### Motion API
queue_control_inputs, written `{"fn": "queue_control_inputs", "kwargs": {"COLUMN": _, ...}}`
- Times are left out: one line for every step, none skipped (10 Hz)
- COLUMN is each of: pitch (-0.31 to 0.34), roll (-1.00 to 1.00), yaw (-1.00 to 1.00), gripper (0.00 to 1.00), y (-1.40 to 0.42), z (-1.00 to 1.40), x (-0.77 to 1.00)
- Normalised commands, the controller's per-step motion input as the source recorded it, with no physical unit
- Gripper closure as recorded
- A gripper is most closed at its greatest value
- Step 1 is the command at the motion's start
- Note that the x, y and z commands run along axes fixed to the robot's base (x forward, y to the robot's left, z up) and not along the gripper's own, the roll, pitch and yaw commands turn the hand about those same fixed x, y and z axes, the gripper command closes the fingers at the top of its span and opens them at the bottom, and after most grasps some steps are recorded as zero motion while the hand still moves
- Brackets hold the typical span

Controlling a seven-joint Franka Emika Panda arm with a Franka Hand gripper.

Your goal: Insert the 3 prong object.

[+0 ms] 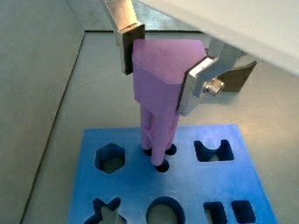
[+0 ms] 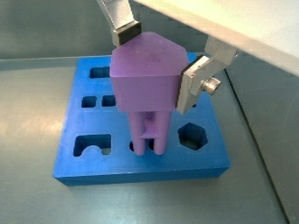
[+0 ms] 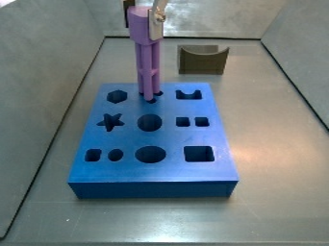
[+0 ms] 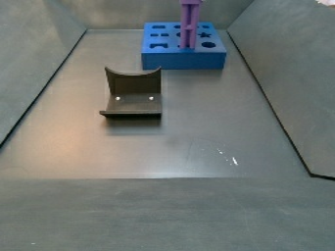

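Gripping the 3 prong object (image 1: 162, 83) by its broad head, the end effector (image 1: 163, 59) stands over the blue block (image 1: 128, 188) — in this wrist view the silver fingers (image 1: 126, 39) clamp either side and the lilac rods reach down to small holes beside a hexagonal cutout (image 1: 110, 158). In a wrist view from the opposite side, the piece (image 2: 149, 83) hangs upright, its rod tips at the block's (image 2: 140, 166) top face. In a side view the end effector (image 3: 145, 16) holds the piece (image 3: 145, 62) vertical at the block's (image 3: 154, 163) far edge; an olive-brown notched block (image 3: 202, 60) sits behind on the worktop (image 3: 276, 144). In a side view the fixture (image 4: 131, 95) stands mid-worktop, well apart from the block (image 4: 183, 49) and piece (image 4: 190, 22).
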Motion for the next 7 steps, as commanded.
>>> {"fn": "queue_control_inputs", "kwargs": {"pitch": -0.02, "roll": 0.0, "yaw": 0.02, "gripper": 1.0, "y": -0.1, "z": -0.23, "x": 0.08}}
{"fn": "queue_control_inputs", "kwargs": {"pitch": -0.004, "roll": 0.0, "yaw": 0.0, "gripper": 1.0, "y": -0.14, "z": -0.2, "x": 0.12}}
{"fn": "queue_control_inputs", "kwargs": {"pitch": 0.0, "roll": 0.0, "yaw": 0.0, "gripper": 1.0, "y": -0.15, "z": -0.2, "x": 0.12}}
{"fn": "queue_control_inputs", "kwargs": {"pitch": -0.014, "roll": 0.0, "yaw": 0.0, "gripper": 1.0, "y": -0.16, "z": -0.19, "x": 0.09}}
{"fn": "queue_control_inputs", "kwargs": {"pitch": -0.02, "roll": 0.0, "yaw": 0.0, "gripper": 1.0, "y": -0.11, "z": -0.25, "x": 0.12}}
{"fn": "queue_control_inputs", "kwargs": {"pitch": -0.046, "roll": 0.0, "yaw": 0.0, "gripper": 1.0, "y": 0.0, "z": -0.38, "x": 0.07}}
{"fn": "queue_control_inputs", "kwargs": {"pitch": -0.099, "roll": 0.02, "yaw": 0.0, "gripper": 1.0, "y": 0.0, "z": -0.52, "x": 0.09}}
